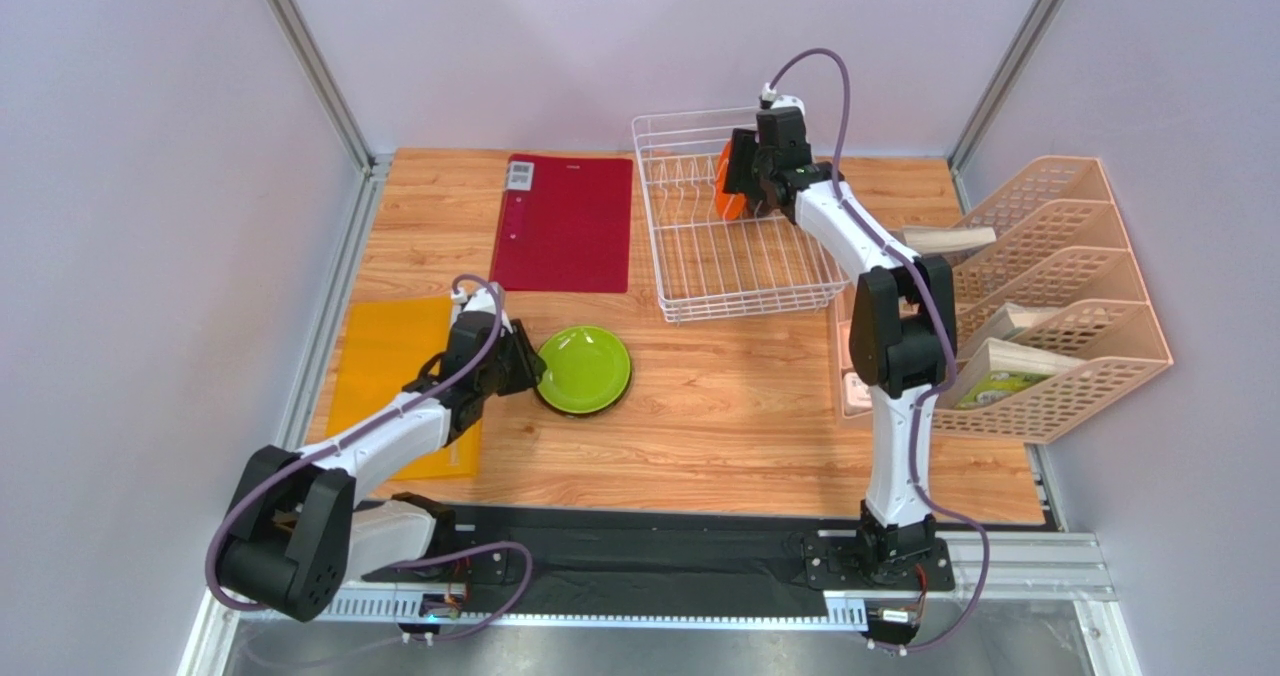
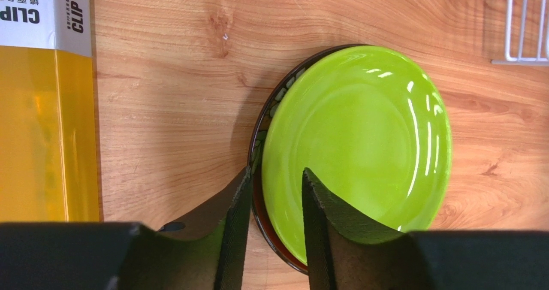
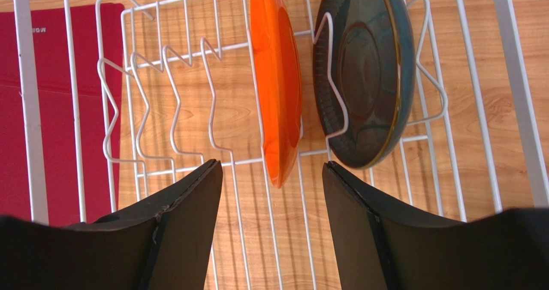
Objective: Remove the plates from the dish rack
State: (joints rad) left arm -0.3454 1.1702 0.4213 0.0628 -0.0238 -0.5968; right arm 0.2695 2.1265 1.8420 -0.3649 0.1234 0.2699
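Jaws on the right gripper gape wide, lined up on the orange plate standing in the dish rack, top middle of frame. I'd pinch that rim only, staying clear of the teal-grey plate just beside it. Jaws on the left gripper are slightly parted, holding nothing.

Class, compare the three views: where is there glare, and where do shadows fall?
Left wrist view: white glare streaks on the lime green plate, and a soft shadow on the table left of it. Right wrist view: a dull sheen on the teal-grey plate. Top external view: even light, only faint shadows.
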